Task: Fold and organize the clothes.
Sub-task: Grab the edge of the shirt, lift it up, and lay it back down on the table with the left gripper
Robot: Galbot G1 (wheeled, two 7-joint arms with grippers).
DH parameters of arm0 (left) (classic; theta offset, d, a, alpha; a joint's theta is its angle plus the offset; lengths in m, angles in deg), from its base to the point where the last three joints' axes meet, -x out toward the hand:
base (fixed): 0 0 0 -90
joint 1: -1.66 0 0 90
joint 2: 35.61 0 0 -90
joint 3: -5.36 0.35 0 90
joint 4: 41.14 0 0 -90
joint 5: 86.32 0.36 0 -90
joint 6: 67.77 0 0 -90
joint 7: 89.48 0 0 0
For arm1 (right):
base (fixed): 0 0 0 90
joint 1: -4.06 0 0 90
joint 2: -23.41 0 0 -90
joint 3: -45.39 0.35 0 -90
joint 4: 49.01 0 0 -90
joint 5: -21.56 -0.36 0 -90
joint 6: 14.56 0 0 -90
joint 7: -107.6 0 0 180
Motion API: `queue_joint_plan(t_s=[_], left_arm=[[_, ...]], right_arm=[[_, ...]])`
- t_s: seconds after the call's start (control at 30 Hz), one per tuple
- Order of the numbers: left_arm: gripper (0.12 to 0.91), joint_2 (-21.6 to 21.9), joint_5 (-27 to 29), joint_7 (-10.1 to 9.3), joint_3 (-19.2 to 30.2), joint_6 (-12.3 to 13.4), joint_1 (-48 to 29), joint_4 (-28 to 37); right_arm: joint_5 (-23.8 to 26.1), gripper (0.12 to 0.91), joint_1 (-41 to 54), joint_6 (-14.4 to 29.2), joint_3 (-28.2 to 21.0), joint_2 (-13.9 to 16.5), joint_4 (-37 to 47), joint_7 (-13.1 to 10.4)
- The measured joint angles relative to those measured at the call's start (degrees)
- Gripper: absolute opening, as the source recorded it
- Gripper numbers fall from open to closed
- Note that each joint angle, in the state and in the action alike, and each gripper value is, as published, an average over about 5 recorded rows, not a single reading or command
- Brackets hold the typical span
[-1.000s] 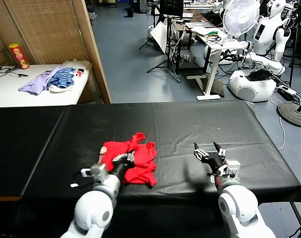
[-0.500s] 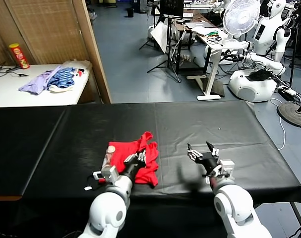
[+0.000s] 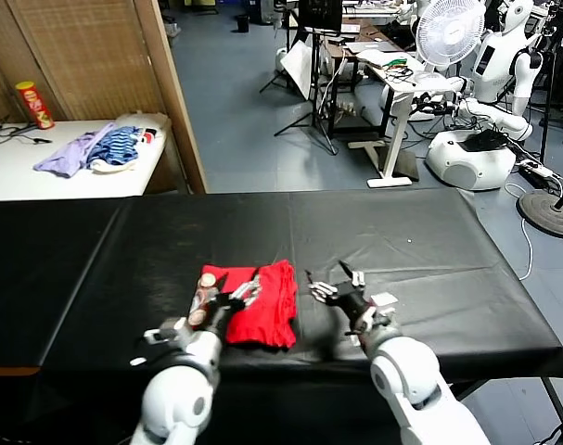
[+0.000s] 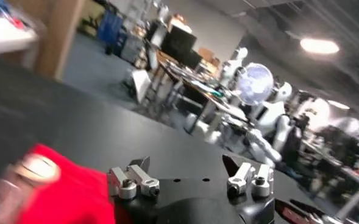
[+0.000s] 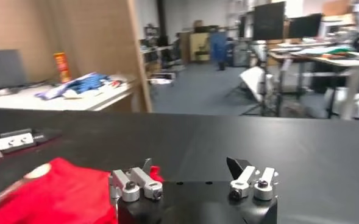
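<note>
Black cloth covers the table (image 3: 402, 232) from edge to edge, and on its near half lies the red T-shirt (image 3: 262, 311), folded into a compact bundle with a small print patch showing at its left edge. Left gripper (image 3: 233, 295) hovers right over the shirt's left side, fingers spread wide, nothing held. Right gripper (image 3: 335, 283) sits just beside the shirt's right edge, low over the bare cloth, fingers apart and empty. Off to the far left, a white side table (image 3: 40, 176) carries a lilac and striped heap (image 3: 95, 150) and a red can (image 3: 35, 104)
</note>
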Motion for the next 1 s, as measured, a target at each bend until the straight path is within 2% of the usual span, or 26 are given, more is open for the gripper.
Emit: queue_joint_plan(t_s=[0.23, 0.33, 0.53, 0.67, 0.87, 0.97, 1.0], left_arm=[[0.798, 2.4, -0.6, 0.56, -6.4, 0.8, 1.7, 2.3], [0.798, 2.6, -1.8, 0.82, -7.7, 0.6, 1.8, 3.0], [0.798, 2.6, -8.8, 1.86, -9.8, -1.5, 1.8, 3.9], [0.798, 2.3, -14.2, 1.85, -11.0, -3.8, 2.0, 4.7], [0.794, 1.6, -19.3, 2.02, -11.4, -4.4, 1.8, 6.2], [0.720, 1.5, -21.6, 1.97, -11.6, -4.7, 1.8, 6.5], [0.673, 1.4, -22.1, 1.98, -11.6, -4.8, 1.9, 6.4]], right_arm=[[11.9, 0.798, 1.5, -2.1, -6.4, -1.7, 4.9, -1.5], [13.4, 0.798, 1.2, -0.4, -7.0, -2.6, 5.4, -2.6], [6.7, 0.798, 0.9, 4.9, -5.4, -3.9, 3.4, -3.7], [0.3, 0.798, 0.1, 5.5, -2.8, -3.4, 0.0, -3.5], [-5.3, 0.798, -1.7, 5.8, 1.2, -2.2, -5.0, -3.5], [-5.8, 0.798, -2.5, 5.8, 2.7, -2.0, -6.3, -3.5], [-5.9, 0.798, -2.7, 5.8, 3.1, -2.0, -6.5, -3.5]])
